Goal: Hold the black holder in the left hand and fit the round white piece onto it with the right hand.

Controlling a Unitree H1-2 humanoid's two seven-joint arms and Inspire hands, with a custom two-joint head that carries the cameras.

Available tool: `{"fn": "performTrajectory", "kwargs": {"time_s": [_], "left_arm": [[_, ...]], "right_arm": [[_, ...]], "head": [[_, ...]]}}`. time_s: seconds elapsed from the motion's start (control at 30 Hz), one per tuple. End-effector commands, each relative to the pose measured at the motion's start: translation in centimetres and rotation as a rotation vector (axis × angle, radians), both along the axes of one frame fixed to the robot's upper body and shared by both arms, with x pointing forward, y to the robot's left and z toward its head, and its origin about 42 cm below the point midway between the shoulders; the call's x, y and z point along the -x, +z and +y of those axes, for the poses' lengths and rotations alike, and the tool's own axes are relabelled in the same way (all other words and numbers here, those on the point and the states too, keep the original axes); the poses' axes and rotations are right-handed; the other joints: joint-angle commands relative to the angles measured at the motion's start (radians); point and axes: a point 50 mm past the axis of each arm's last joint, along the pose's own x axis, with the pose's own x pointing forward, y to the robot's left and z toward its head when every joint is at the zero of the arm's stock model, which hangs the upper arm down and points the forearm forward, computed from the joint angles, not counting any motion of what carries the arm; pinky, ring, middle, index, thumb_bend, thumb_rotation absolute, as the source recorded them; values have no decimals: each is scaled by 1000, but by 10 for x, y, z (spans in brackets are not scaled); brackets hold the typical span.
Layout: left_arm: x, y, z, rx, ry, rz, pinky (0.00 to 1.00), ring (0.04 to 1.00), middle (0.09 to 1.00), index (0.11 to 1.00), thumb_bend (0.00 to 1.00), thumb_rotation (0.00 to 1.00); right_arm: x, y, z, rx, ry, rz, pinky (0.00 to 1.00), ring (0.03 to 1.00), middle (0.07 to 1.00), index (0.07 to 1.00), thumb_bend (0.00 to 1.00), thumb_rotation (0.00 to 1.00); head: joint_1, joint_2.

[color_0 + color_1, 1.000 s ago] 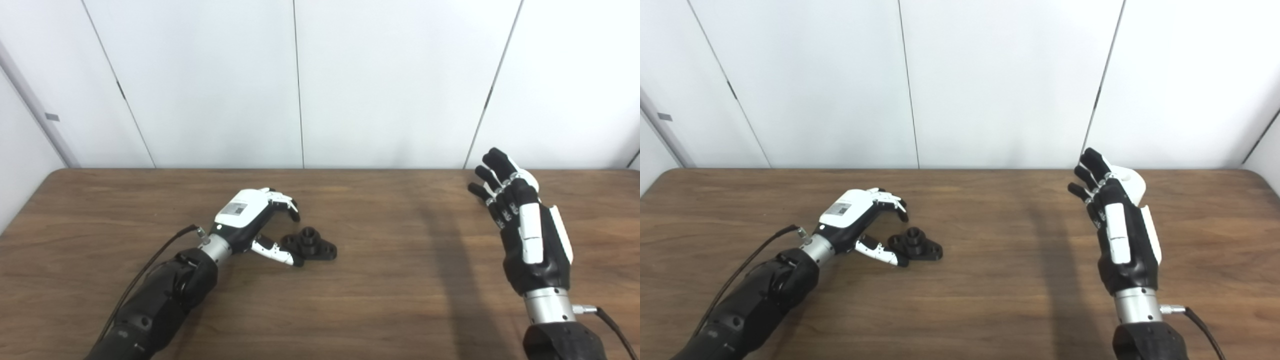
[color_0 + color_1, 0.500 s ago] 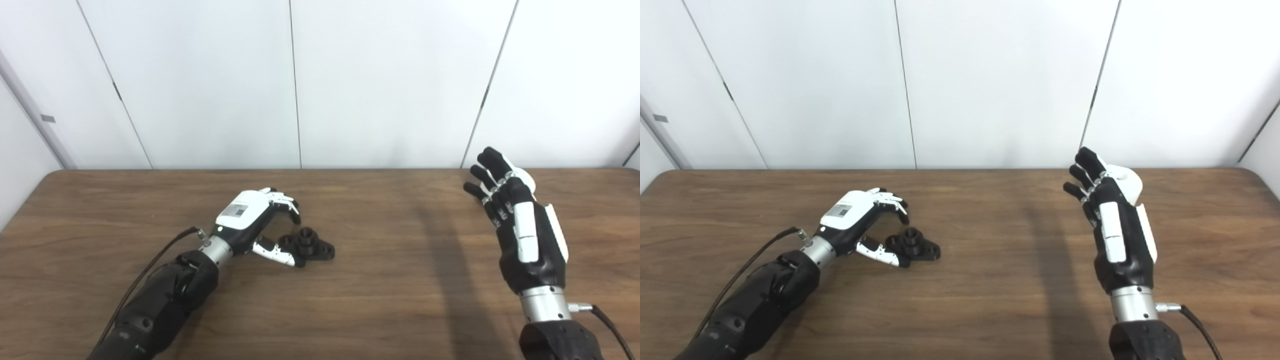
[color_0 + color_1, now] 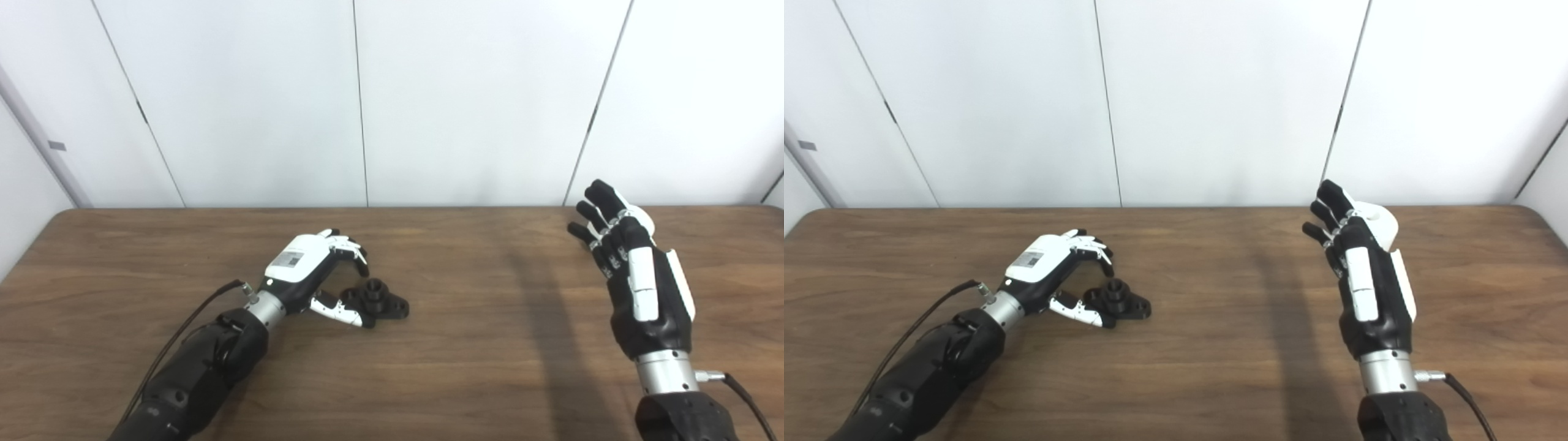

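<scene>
The black holder (image 3: 378, 301), a flat base with a short round boss, lies on the brown table (image 3: 465, 343) left of centre. My left hand (image 3: 312, 269) rests just left of it, open: the fingers arch above its far side and the thumb lies along its near left edge without closing on it. My right hand (image 3: 1363, 269) is raised over the table's right side, open, fingers straight and spread, its back toward me. The round white piece (image 3: 1383, 222) lies on the table behind that hand, partly hidden by the fingers.
White wall panels (image 3: 367, 98) rise directly behind the table's far edge (image 3: 392, 208). A cable (image 3: 184, 324) trails from my left wrist and another from my right wrist (image 3: 1458, 383). Bare wood lies between the two hands.
The whole picture has slid a little to the left, so the camera moved. Both hands and the black holder keep nearly the same places and poses.
</scene>
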Motion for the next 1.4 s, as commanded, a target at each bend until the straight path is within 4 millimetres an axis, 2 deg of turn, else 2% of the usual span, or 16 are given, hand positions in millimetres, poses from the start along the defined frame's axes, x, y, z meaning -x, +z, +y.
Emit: {"fn": "performTrajectory", "kwargs": {"time_s": [0.0, 0.17, 0.37, 0.4, 0.43, 0.47, 0.5, 0.73, 1.37], "left_arm": [[1, -6, -13, -45, -63, 22, 961, 857, 770, 547, 977, 215], [1, -8, -11, -45, -55, 24, 957, 857, 768, 541, 957, 222], [3, -9, -9, -35, -57, 24, 946, 853, 758, 535, 938, 178], [4, -9, -8, -35, -58, 23, 946, 855, 759, 513, 736, 126], [4, -9, -8, -34, -59, 22, 942, 855, 759, 501, 633, 97], [4, -8, -8, -35, -60, 20, 940, 855, 759, 493, 569, 79], [4, -8, -8, -35, -61, 17, 936, 854, 759, 490, 547, 72], [5, -7, -8, -29, -66, 1, 923, 849, 745, 485, 525, 58], [10, -5, -9, -18, -81, -7, 933, 850, 740, 485, 525, 60]], "right_arm": [[1, 19, 4, -3, 12, -98, 833, 905, 915, 880, 545, 896], [1, 19, 6, 5, 12, -100, 831, 903, 914, 883, 538, 908], [1, 21, 7, 9, 11, -95, 827, 897, 912, 876, 545, 904], [1, 21, 7, 8, 12, -97, 827, 900, 913, 878, 544, 904], [1, 21, 7, 6, 13, -99, 827, 900, 912, 877, 542, 899], [0, 22, 7, 2, 15, -101, 827, 900, 911, 877, 542, 896], [0, 22, 7, 1, 15, -103, 829, 900, 912, 878, 541, 893], [-2, 23, 5, 18, 15, -111, 828, 899, 909, 882, 538, 924], [-4, 27, 5, 14, 20, -114, 839, 904, 910, 881, 551, 907]], "head": [[0, 0], [-9, 3], [-14, 6], [-14, 6], [-14, 6], [-14, 6], [-14, 6], [-11, 11], [-2, 27]]}}
